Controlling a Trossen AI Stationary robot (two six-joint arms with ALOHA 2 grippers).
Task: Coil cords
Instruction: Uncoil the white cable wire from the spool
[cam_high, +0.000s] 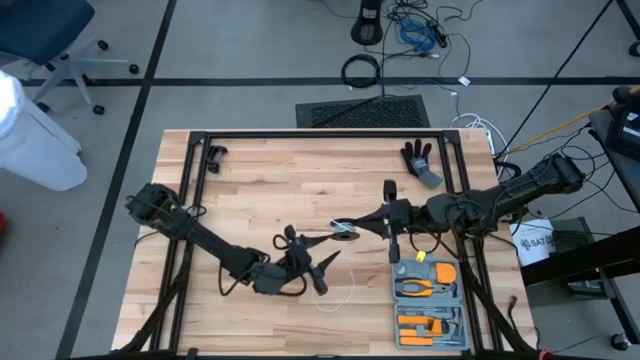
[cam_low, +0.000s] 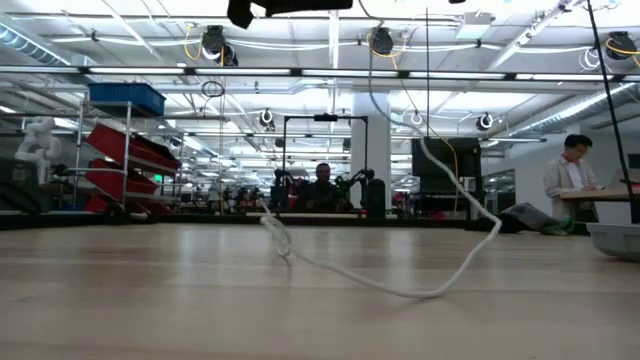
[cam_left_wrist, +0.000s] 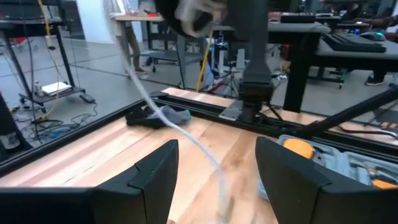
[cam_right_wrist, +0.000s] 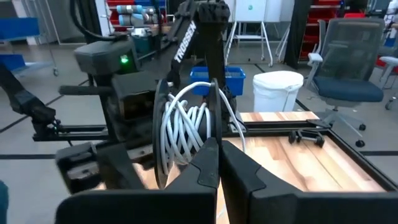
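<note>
high: reel (cam_high: 343, 231) held mid-table by right gripper (cam_high: 352, 228), clamped | low: cord (cam_low: 400, 285) trailing slack on table (cam_low: 150, 300) | left wrist: left gripper (cam_left_wrist: 214, 174) spread, empty; cord best guided taut | right wrist: windings loose and uneven

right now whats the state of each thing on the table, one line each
reel: partly wound with white cord, held off the table in the right gripper, shut
cord: loose tail hangs from the reel and loops on the table
left gripper: open, empty, cord hanging beyond its fingertips
tool case: open, pliers inside
glove: lying flat near the far edge
</note>
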